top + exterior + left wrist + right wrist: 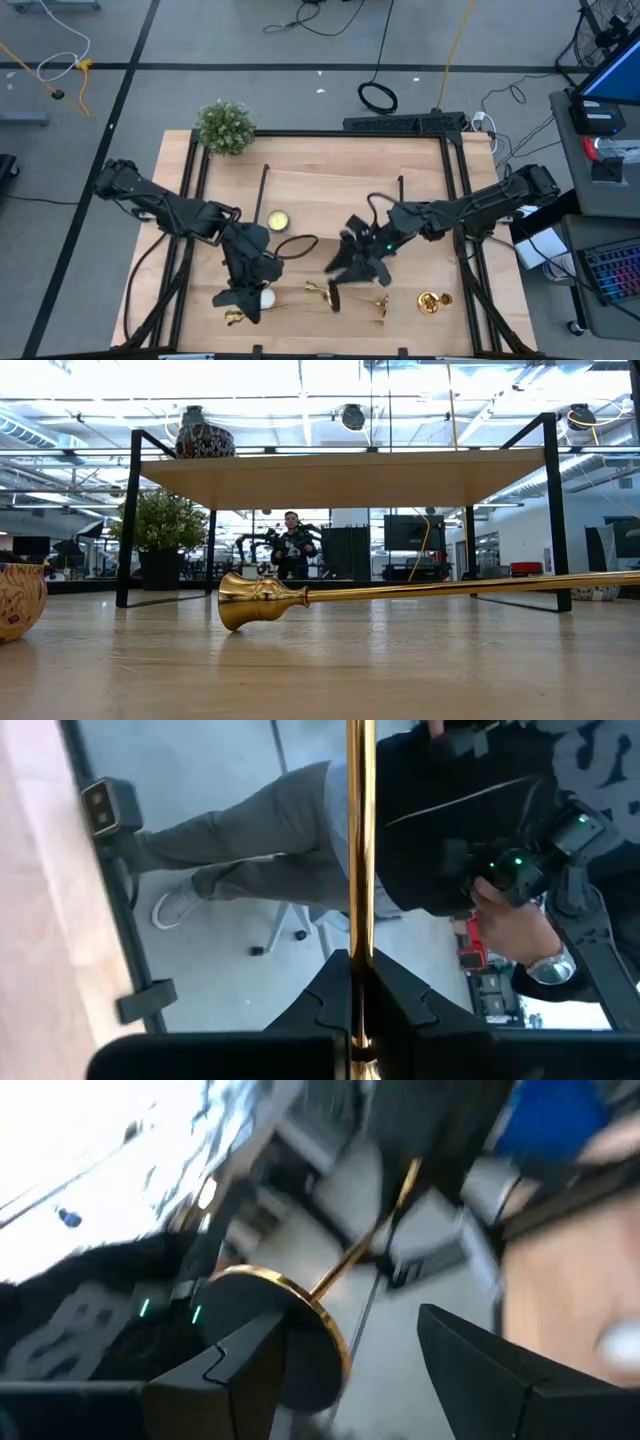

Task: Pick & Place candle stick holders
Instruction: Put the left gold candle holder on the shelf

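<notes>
My left gripper is near the table's front edge, shut on a shiny gold candlestick's thin stem. My right gripper is open at the front middle. In its wrist view the round base of the same candlestick stands between its fingers, close to one finger. A second candlestick lies on the wood to its right. In the low view a candlestick lies nearly level, its cup end low over the table. Which one it is, I cannot tell. My left gripper pinches the candlestick's stem between its two shut fingers. The stem runs on straight past the fingertips, along the table's front edge. My right gripper's finger stands right by the base's rim. I cannot tell whether it touches.
A white ball lies beside my left gripper and a yellowish tealight farther back. A round gold patterned piece sits at the front right. The wooden shelf's black frame borders the work area, a small plant at the far left. A person stands past the near edge.
</notes>
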Robot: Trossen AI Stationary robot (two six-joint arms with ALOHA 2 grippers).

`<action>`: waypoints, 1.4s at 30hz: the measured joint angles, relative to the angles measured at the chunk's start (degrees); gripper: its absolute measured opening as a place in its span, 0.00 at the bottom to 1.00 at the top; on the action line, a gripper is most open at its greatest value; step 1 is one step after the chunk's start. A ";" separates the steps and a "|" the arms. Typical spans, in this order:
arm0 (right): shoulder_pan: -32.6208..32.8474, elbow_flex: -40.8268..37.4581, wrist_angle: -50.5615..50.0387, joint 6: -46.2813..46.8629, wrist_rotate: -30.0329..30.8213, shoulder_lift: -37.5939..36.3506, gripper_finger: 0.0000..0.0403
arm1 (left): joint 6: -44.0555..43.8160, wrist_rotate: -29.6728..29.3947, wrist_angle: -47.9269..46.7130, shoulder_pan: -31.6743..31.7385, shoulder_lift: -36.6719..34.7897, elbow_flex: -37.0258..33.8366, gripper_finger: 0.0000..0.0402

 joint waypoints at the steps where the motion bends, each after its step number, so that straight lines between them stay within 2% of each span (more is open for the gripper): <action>1: -0.31 0.02 1.30 -0.51 1.97 0.00 0.54 | 0.12 -0.10 0.15 -0.23 0.00 0.00 0.04; 5: -1.44 -0.01 5.37 -1.31 6.88 0.24 0.54 | 0.25 -2.31 1.01 -1.43 0.00 0.00 0.04; 10: -1.91 -0.01 6.97 -1.70 9.16 0.10 0.54 | 1.11 -7.68 4.89 -2.31 0.00 0.00 0.04; 19: -1.84 0.10 10.18 -4.29 15.75 0.02 0.54 | 2.67 -16.11 15.40 -3.29 -0.02 -0.09 0.04; 24: -1.74 -0.45 9.19 -6.46 16.53 0.84 0.54 | 6.51 -23.34 22.15 -3.11 -2.19 0.20 0.04; 29: -1.44 -0.03 10.06 -6.54 17.55 0.07 0.54 | 6.56 -30.21 28.25 -3.09 -4.49 0.02 0.04; 33: -0.98 -0.29 9.03 -7.87 17.72 0.52 0.54 | 2.33 -38.12 34.33 -2.81 -6.63 0.17 0.04; 37: -0.59 -0.12 9.65 -10.45 20.34 0.14 0.54 | -5.45 -45.89 40.61 -2.57 -7.05 0.13 0.04; 42: 1.01 -0.16 9.50 -17.98 23.86 0.26 0.54 | -21.11 -47.49 43.69 -2.13 -7.15 0.13 0.04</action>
